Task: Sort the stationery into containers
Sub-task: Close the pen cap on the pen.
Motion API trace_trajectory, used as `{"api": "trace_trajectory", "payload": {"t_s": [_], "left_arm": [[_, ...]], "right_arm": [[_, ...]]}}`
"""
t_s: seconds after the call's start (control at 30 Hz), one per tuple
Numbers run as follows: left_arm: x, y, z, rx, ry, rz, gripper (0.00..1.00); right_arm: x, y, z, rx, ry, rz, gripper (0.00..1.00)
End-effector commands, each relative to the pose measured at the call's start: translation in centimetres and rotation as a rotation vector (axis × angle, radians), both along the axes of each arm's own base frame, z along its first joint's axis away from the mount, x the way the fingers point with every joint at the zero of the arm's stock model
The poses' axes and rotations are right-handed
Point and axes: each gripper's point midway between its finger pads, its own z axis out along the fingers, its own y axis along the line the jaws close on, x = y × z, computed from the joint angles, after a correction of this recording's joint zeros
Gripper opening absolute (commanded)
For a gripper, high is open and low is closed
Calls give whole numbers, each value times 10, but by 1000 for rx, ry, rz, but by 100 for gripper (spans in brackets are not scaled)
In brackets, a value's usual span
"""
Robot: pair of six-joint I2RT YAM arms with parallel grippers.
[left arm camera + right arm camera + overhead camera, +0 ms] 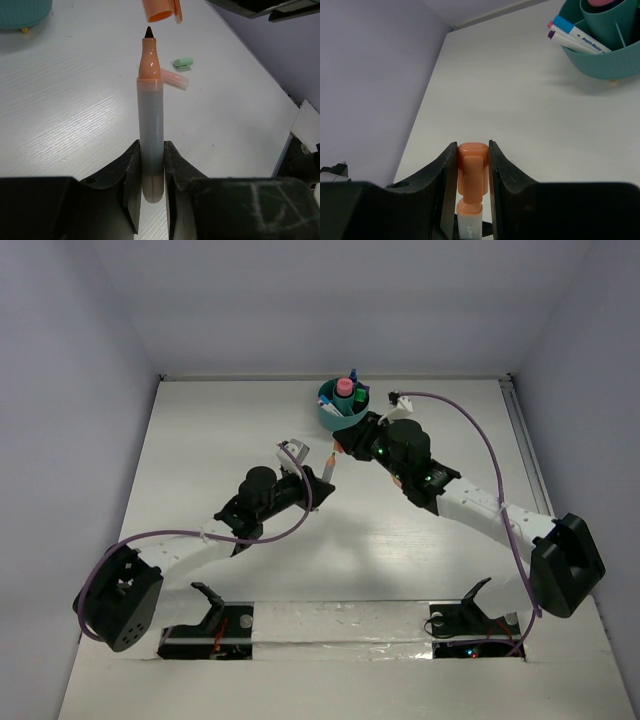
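My left gripper (150, 172) is shut on the lower barrel of an uncapped orange marker (150, 120), held tip away from me. My right gripper (472, 167) is shut on the marker's orange cap (472, 170). In the left wrist view the cap (161, 10) sits just beyond the dark tip with a small gap. From above, both grippers meet mid-table, left (300, 462) and right (350, 443), with the marker (329, 470) between them. The teal cup (330, 418) stands behind them, holding a pink-capped bottle (344, 387) and markers (575, 35).
A small green piece (183, 62) and a pale pink piece (175, 78) lie on the white table past the marker. The cup's rim shows in the right wrist view (600, 62) and its lower side in the left wrist view (22, 15). Grey walls enclose the table on three sides.
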Motion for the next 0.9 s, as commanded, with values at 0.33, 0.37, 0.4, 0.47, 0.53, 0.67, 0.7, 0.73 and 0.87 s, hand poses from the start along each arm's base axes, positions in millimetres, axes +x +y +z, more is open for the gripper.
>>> {"api": "trace_trajectory", "payload": {"t_s": [0.33, 0.37, 0.4, 0.47, 0.53, 0.67, 0.7, 0.73, 0.87], "left_arm": [[0, -4, 17, -46, -49, -12, 0], [0, -5, 18, -48, -49, -12, 0], [0, -4, 17, -47, -49, -12, 0], [1, -5, 17, -47, -49, -12, 0], [1, -4, 18, -48, -49, -8, 0], [3, 0, 20, -53, -54, 19, 0], [3, 1, 19, -53, -50, 30, 0], [6, 4, 22, -60, -50, 55, 0], [7, 11, 23, -84, -48, 95, 0]], "right_arm": [[3, 10, 25, 34, -75, -17, 7], [4, 11, 23, 30, -72, -20, 7], [0, 16, 20, 28, -67, -6, 7], [-1, 20, 16, 25, -60, 3, 7], [0, 21, 15, 27, -60, 0, 7], [-6, 26, 11, 19, -60, -7, 7], [-5, 23, 13, 25, -66, -23, 7], [-10, 25, 6, 19, -60, -23, 7], [-14, 22, 3, 28, -74, -84, 8]]}}
